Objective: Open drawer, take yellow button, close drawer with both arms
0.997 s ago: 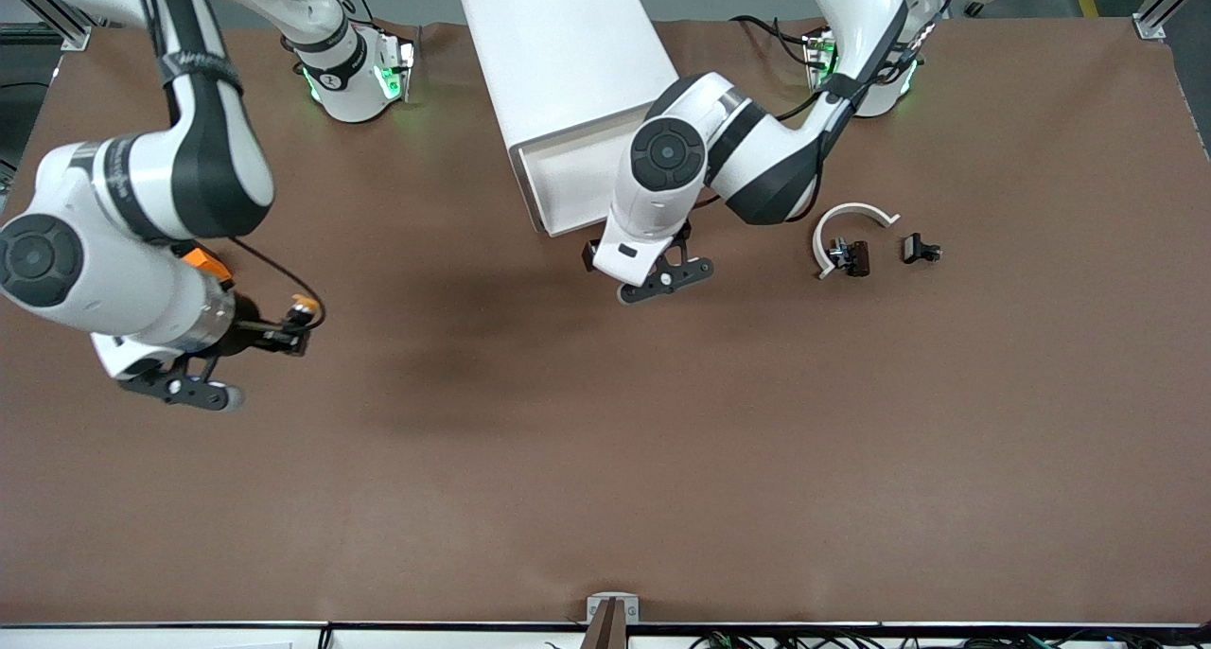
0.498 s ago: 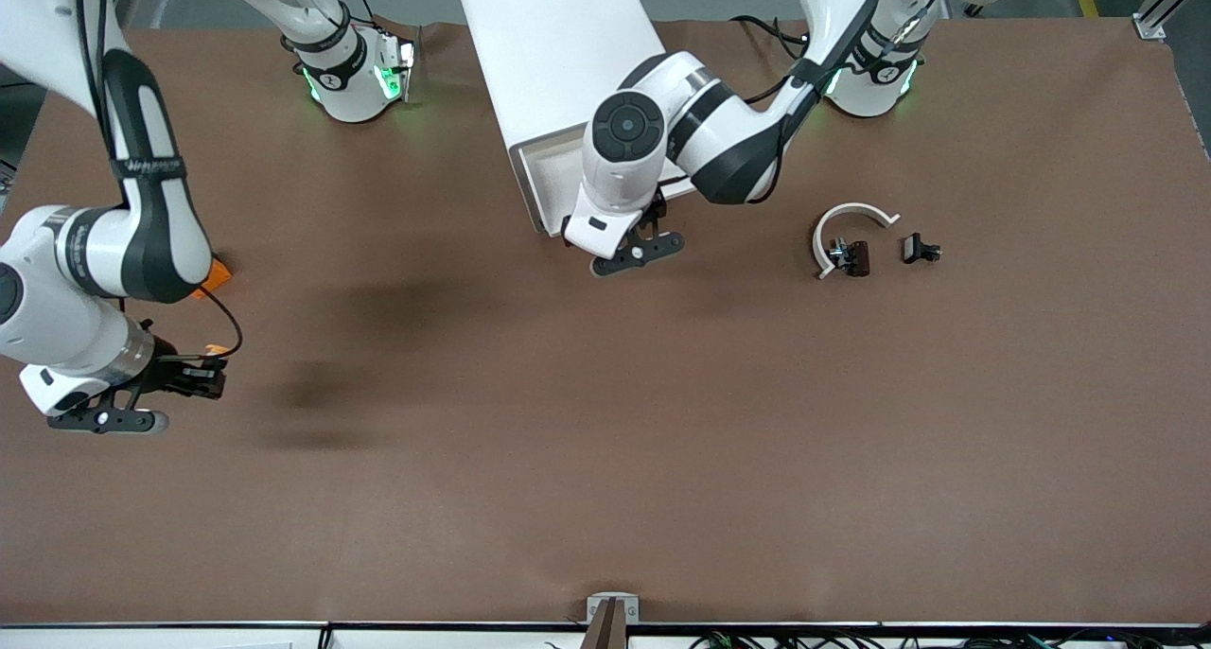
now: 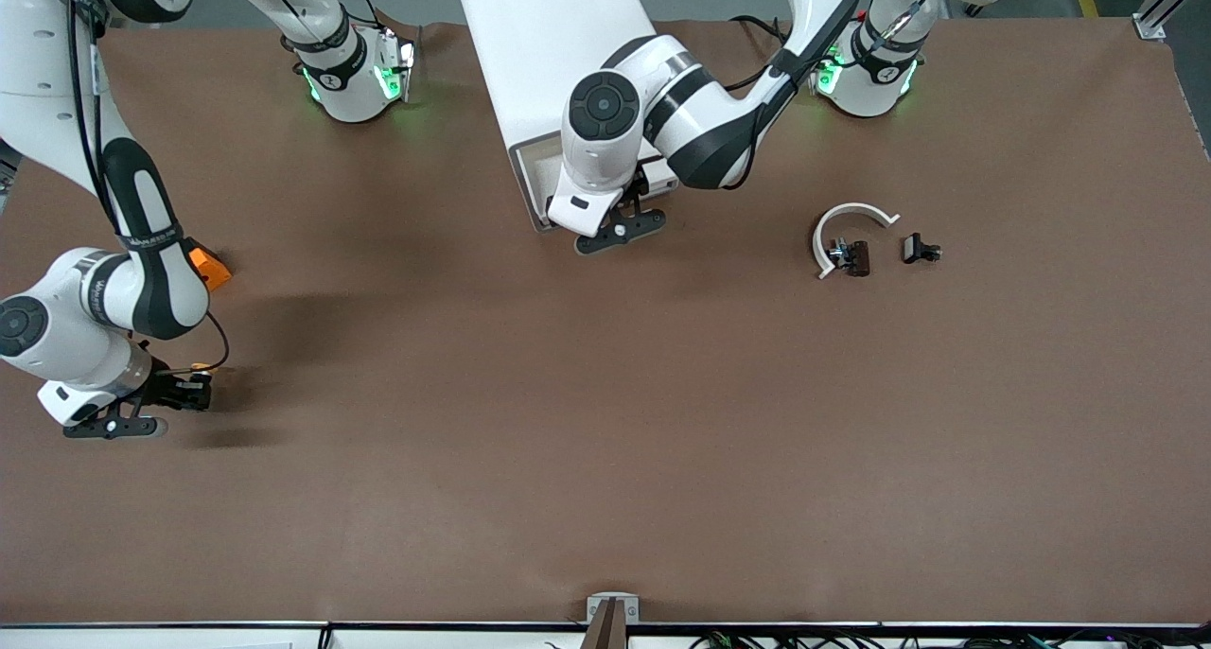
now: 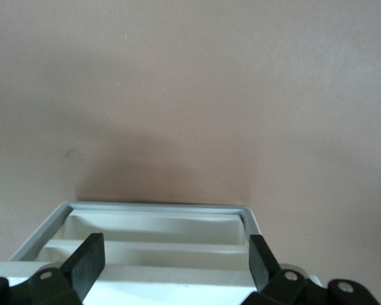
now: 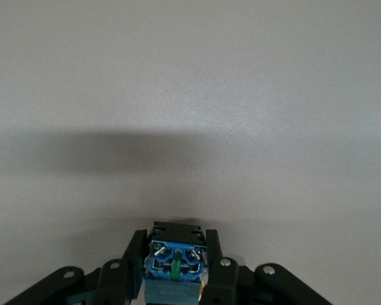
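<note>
The white cabinet (image 3: 558,43) stands midway between the arms' bases, and its drawer (image 3: 532,171) is pulled out toward the front camera. My left gripper (image 3: 639,195) hangs open just over the drawer's front end. In the left wrist view its fingers (image 4: 89,259) stand wide apart above the drawer's rim (image 4: 159,206), and the tray inside looks bare. My right gripper (image 3: 194,391) is low over the table at the right arm's end, shut on the button (image 5: 176,262). The button's blue base and black body show between the fingers.
An orange square block (image 3: 210,267) lies beside the right forearm. A white curved band (image 3: 847,219) and two small black clips (image 3: 851,256) (image 3: 920,249) lie toward the left arm's end. Bare brown table fills the rest.
My right gripper carried the button toward the right arm's end of the table and sank lower. My left gripper moved back over the open drawer, staying open.
</note>
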